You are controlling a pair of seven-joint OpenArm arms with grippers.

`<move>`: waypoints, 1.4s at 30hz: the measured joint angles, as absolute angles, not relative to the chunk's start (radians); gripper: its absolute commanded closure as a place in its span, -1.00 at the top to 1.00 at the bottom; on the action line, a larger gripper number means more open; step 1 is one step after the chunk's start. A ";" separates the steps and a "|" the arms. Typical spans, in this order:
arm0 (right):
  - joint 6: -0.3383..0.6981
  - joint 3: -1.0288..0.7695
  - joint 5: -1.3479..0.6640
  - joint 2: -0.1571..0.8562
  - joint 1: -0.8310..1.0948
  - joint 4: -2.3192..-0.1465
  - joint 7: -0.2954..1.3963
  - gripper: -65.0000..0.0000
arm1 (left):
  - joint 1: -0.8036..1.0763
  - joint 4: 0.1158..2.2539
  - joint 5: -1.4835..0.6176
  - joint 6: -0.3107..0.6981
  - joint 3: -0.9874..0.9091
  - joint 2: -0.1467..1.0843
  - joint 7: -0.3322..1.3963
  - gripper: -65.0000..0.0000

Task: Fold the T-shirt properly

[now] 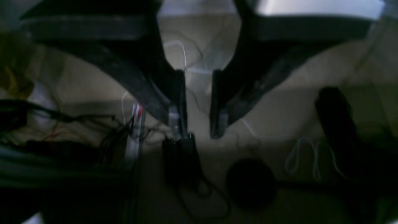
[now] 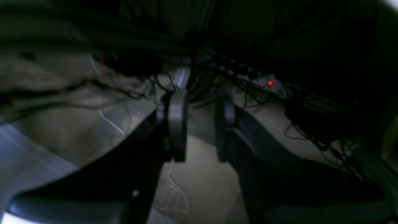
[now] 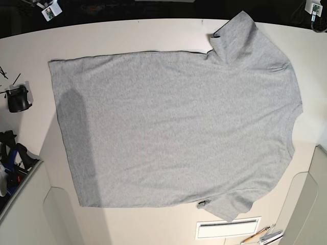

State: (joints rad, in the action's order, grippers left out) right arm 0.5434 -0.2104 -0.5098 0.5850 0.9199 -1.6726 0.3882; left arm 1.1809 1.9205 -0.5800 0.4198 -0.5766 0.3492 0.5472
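The T-shirt [image 3: 173, 127] lies flat on the pale table [image 3: 127, 33] in the base view, heather-grey with its plain side up. Its hem is at the left, its neck at the right, one sleeve [image 3: 237, 35] at the top and the other [image 3: 230, 204] at the bottom. Only a small part of each arm shows in the base view, at the top corners. In the dim, blurred left wrist view my left gripper [image 1: 199, 132] has its jaws apart with nothing between them, over floor and cables. My right gripper [image 2: 200, 102] likewise stands open and empty. The shirt appears in neither wrist view.
A black object [image 3: 18, 98] sits at the table's left edge. A white slotted panel [image 3: 227, 228] and pens [image 3: 260, 236] lie near the bottom edge. The wrist views show tangled cables, a power strip with a red light [image 2: 270, 84] and a dark round thing [image 1: 250, 183].
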 measured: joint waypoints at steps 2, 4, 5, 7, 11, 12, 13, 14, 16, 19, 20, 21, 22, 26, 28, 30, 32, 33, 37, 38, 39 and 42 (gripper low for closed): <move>0.551 -0.246 -0.561 0.585 0.920 -1.692 0.426 -0.55 | 1.185 1.961 -0.624 0.455 -0.611 0.349 0.581 -0.20; 0.551 -0.279 -0.587 0.585 0.921 -1.711 0.448 -0.55 | 1.185 1.993 -0.665 0.461 -0.640 0.349 0.583 -0.20; 0.551 -0.296 -0.595 0.585 0.922 -1.723 0.461 -0.55 | 1.185 2.008 -0.679 0.461 -0.655 0.349 0.583 -0.20; 0.551 -0.332 -0.599 0.585 0.923 -1.748 0.461 -0.55 | 1.185 2.029 -0.683 0.461 -0.674 0.349 0.580 -0.20; 0.571 -0.404 -0.674 0.585 0.923 -1.811 0.529 -0.55 | 1.185 2.052 -0.685 0.461 -0.677 0.349 0.587 -0.20; 0.575 -0.422 -0.700 0.584 0.923 -1.830 0.546 -0.55 | 1.185 2.053 -0.685 0.461 -0.677 0.349 0.587 -0.20; 0.576 -0.442 -0.719 0.584 0.922 -1.848 0.553 -0.52 | 1.185 2.055 -0.685 0.461 -0.677 0.348 0.587 -0.20; 0.576 -0.465 -0.735 0.584 0.918 -1.863 0.555 -0.45 | 1.184 2.056 -0.685 0.461 -0.677 0.349 0.587 -0.20; 0.580 -0.516 -0.767 0.584 0.893 -1.878 0.556 -0.24 | 1.181 2.062 -0.684 0.461 -0.677 0.349 0.587 -0.14; 0.553 -0.587 -0.772 0.581 0.815 -1.872 0.557 -0.10 | 1.180 2.067 -0.683 0.466 -0.677 0.349 0.577 -0.08; 0.553 -0.607 -0.773 0.581 0.786 -1.866 0.559 -0.10 | 1.180 2.067 -0.683 0.473 -0.677 0.349 0.563 -0.08; 0.548 -0.624 -0.775 0.582 0.757 -1.857 0.555 -0.10 | 1.180 2.067 -0.677 0.475 -0.677 0.348 0.548 -0.08; 0.540 -0.635 -0.776 0.581 0.728 -1.842 0.553 -0.10 | 1.180 2.067 -0.665 0.477 -0.677 0.349 0.531 -0.08; 0.543 -0.640 -0.781 0.578 0.624 -1.729 0.559 0.06 | 1.173 2.067 -0.649 0.477 -0.677 0.349 0.509 -0.07; 0.538 -0.640 -0.787 0.576 0.576 -1.643 0.563 0.08 | 1.155 2.067 -0.648 0.479 -0.677 0.349 0.515 0.05; 0.534 -0.640 -0.801 0.576 0.533 -1.560 0.570 0.08 | 1.142 2.067 -0.649 0.479 -0.677 0.350 0.512 0.25; 0.548 -0.640 -0.837 0.575 0.502 -1.488 0.587 0.08 | 1.141 2.067 -0.665 0.480 -0.677 0.349 0.513 0.31; 0.563 -0.639 -0.852 0.575 0.485 -1.452 0.598 0.08 | 1.137 2.067 -0.677 0.480 -0.677 0.348 0.516 0.31; 0.569 -0.617 -0.872 0.572 0.433 -1.364 0.616 0.08 | 1.093 2.067 -0.751 0.479 -0.677 0.347 0.522 0.31; 0.569 -0.605 -0.875 0.573 0.425 -1.352 0.614 0.08 | 1.079 2.067 -0.776 0.480 -0.677 0.346 0.522 0.31; 0.569 -0.593 -0.876 0.574 0.422 -1.342 0.614 0.08 | 1.065 2.067 -0.783 0.480 -0.677 0.343 0.524 0.31; 0.569 -0.555 -0.875 0.565 0.421 -1.339 0.615 0.08 | 1.026 2.059 -0.796 0.480 -0.676 0.321 0.536 0.31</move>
State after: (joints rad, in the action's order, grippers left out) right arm 0.5694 -0.5552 -0.8749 0.5652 0.4213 -1.3388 0.6151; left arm 1.0264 2.0590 -0.7956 0.4805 -0.6762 0.3210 0.5362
